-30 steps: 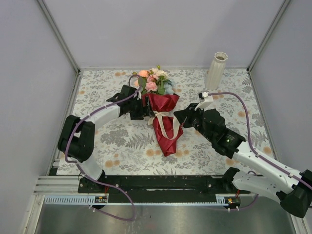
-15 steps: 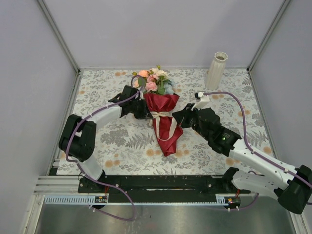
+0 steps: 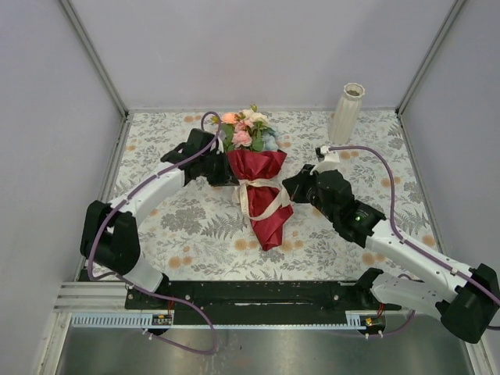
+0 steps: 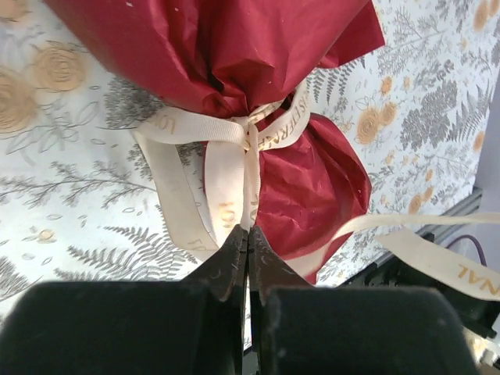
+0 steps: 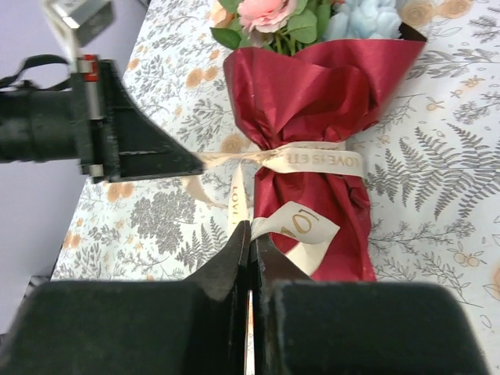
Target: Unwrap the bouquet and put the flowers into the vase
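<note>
**A:** Where do things lie?

**B:** The bouquet [image 3: 266, 220] lies flat in the middle of the counter [image 3: 180, 226]. The flowers [image 3: 246, 129] point to 12 o'clock and the tip of the wrapping paper [image 5: 312, 86] to 6. It is not yet untied. The vase [image 3: 346, 112] stands upright at the bouquet's 1 o'clock, well apart, by the far edge.

**A:** And the arms?

**B:** The left gripper [image 4: 248, 233] sits at the bouquet's 10 o'clock. Its fingers are pressed together on a strand of the cream ribbon [image 5: 312, 160] that runs taut from the knot [image 4: 248, 134]. The right gripper [image 5: 248, 228], at 3 o'clock, is pinched on another tail of it. Its own fingers half hide that pinch.

**A:** So the bow comes undone first. How would you do that well?

**B:** I'd draw the tails apart, left toward 9 o'clock and right toward 3. I'd keep them low over the counter and pull at an even pace, so the knot slides open and the bundle isn't dragged to one side.

**A:** What could spoil it?

**B:** If either strand is a loop and not a free end, pulling may only tighten the knot. Watch the band round the waist, because it ought to slacken. If the bouquet turns or lifts instead, ease off and regrip nearer the knot. The ribbon is thin and smooth and may slip from the pinch. I'd avoid any pull toward 12 o'clock, which would push into the blooms.
</note>
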